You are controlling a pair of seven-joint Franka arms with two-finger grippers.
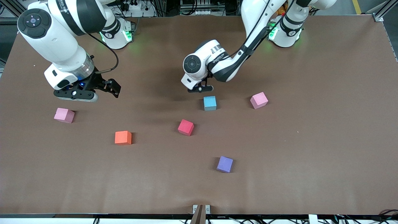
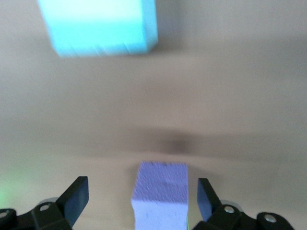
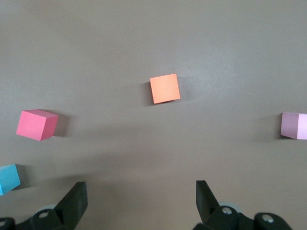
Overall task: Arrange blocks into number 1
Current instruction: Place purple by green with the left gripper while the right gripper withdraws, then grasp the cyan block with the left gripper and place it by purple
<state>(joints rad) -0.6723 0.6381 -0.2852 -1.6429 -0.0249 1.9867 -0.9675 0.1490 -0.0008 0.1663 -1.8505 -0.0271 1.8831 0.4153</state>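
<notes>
Left gripper [image 1: 200,89] low over mid-table, claw spread wide and holding nothing. In the left wrist view a pale purple block [image 2: 160,194] sits between the fingers [image 2: 76,196] with a gap on each side, so it rests on the table [image 1: 311,155] rather than in a grip. The front view hides it under the hand. The light blue block [image 1: 210,103] lies just beside that spot, nearer the front camera. My reading is that the pale purple block and a green one behind it start the upright stroke of the 1, so the open claw suits a block set in line. Right gripper [image 1: 87,91] hovers over bare table toward the right arm's end, claw fully open and empty. This arm waits, probably to stay clear of the building spot. Remaining blocks are scattered and well apart. One pink block [image 1: 64,115] lies under the right gripper's side, and an orange block [image 1: 123,137] lies nearer the camera. The red block [image 1: 186,127] is mid-table, close to the light blue one. The darker purple block [image 1: 224,164] is nearest the camera. A second pink block [image 1: 259,100] lies toward the left arm's end. Task looks early, with most cubes still to be gathered.
</notes>
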